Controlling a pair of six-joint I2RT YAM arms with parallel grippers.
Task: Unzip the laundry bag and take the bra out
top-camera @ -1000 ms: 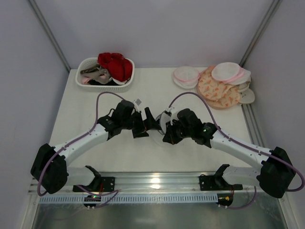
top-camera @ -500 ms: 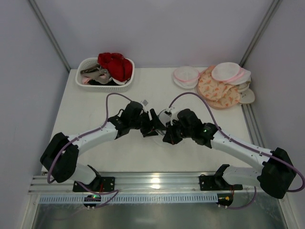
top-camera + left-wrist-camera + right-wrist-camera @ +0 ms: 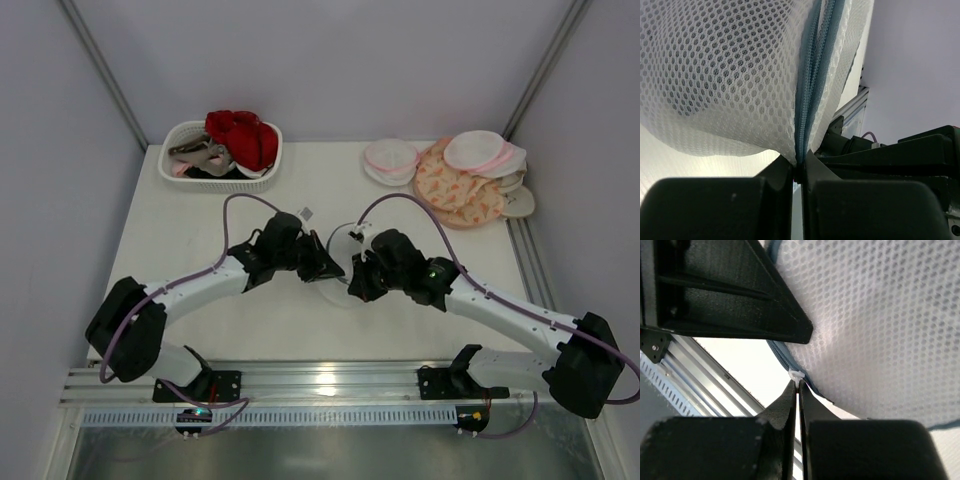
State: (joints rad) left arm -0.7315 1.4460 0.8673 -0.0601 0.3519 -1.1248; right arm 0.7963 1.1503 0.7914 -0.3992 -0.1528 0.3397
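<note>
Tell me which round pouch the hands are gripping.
The mesh laundry bag with the grey zipper rim: left hand and right hand pinch it. The pink-rimmed pouches and peach pouches lie untouched at the back.

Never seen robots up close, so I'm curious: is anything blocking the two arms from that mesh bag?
Nothing visible. The left end effector is shut on the grey zipper rim of the laundry bag, and the right end effector pinches a small white tab at that rim.

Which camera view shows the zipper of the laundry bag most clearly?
The left wrist view: the zipper runs down the laundry bag into the shut left pincer. The right wrist view shows a short stretch; the top view shows it only as a thin dark curve.
</note>
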